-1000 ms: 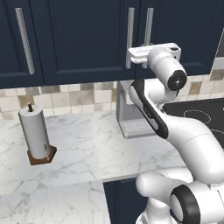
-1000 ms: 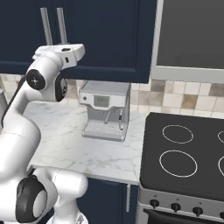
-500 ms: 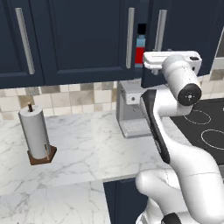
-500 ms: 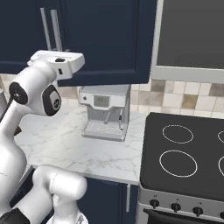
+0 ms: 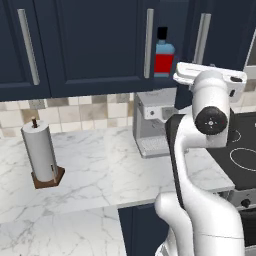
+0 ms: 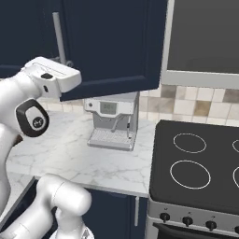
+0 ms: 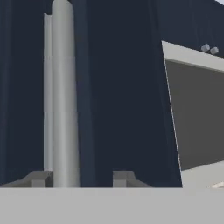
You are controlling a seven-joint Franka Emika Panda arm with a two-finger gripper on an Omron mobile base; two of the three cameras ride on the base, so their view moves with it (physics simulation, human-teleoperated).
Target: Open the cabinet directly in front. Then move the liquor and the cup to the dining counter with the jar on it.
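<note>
- cabinet (image 5: pixel 100 45) is partway open, its right door (image 6: pixel 112 42) swung out over the bench (image 5: pixel 100 165); the robot's hand (image 7: pixel 78 178) sits spread around that door's bar handle (image 7: pixel 64 96), and if it slips off, the door stays half shut.
- The left base view shows the liquor (image 5: pixel 164 57) in the gap; the right base view has the door covering it.

Even, soft rendered light brightens the marble countertop (image 5: pixel 95 170) with faint shadows; the navy cabinet (image 5: pixel 90 45) stays dark and flat. The hand view looks blurred and blocky; no glare anywhere.
</note>
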